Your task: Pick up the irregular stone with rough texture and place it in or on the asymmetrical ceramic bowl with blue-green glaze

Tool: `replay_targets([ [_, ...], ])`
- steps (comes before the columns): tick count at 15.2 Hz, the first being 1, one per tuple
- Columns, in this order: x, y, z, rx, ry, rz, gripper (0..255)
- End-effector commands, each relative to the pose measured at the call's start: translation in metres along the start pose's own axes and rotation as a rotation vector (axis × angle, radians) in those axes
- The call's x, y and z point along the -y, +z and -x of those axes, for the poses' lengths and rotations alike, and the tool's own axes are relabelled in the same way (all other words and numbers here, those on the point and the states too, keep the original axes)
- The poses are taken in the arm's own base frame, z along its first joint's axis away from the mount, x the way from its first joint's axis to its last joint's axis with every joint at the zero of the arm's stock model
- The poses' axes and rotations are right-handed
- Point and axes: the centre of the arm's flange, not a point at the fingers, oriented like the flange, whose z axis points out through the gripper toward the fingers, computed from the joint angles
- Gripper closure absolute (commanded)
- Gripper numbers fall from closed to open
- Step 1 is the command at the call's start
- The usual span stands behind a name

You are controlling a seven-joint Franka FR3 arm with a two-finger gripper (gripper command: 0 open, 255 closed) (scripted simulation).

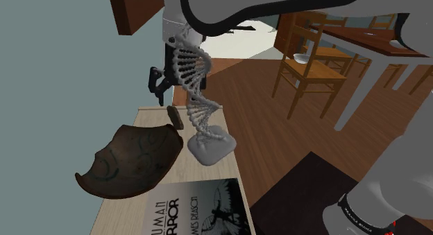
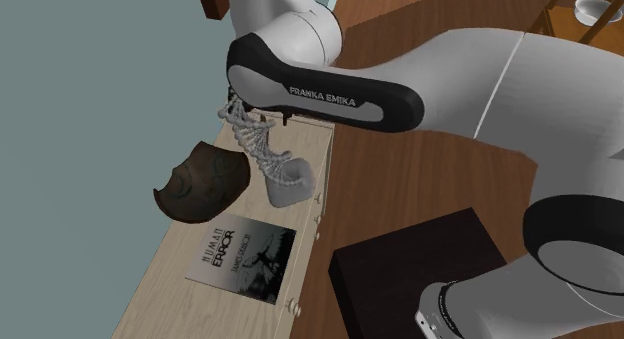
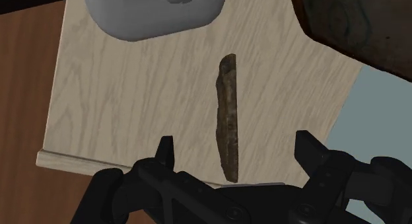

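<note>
Black gripper (image 3: 238, 149), fingers wide apart, straddling thin brown stone (image 3: 228, 117) without contact. Stone lies flat on pale wood top (image 3: 132, 110). Beyond stone: grey helix figure (image 3: 155, 11) and dark brown bowl (image 3: 356, 24). Shoulder view: stone (image 1: 175, 118) left of centre, between helix base (image 1: 208, 147) and bowl (image 1: 132, 161) at lower left; printed cover (image 1: 201, 209) at bottom edge.

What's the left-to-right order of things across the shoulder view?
bowl → stone → helix sculpture → chair. The book is left out because it spans under the bowl and the helix sculpture.
</note>
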Motion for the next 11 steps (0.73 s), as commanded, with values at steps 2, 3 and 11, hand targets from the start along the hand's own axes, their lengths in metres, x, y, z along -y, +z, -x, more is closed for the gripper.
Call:
replay_targets([
  [2, 0.005, 0.024, -0.006, 0.011, 0.012, 0.013, 0],
  [3, 0.005, 0.030, -0.006, 0.011, 0.012, 0.013, 0],
  [11, 0.005, 0.054, -0.005, 0.011, 0.012, 0.013, 0],
])
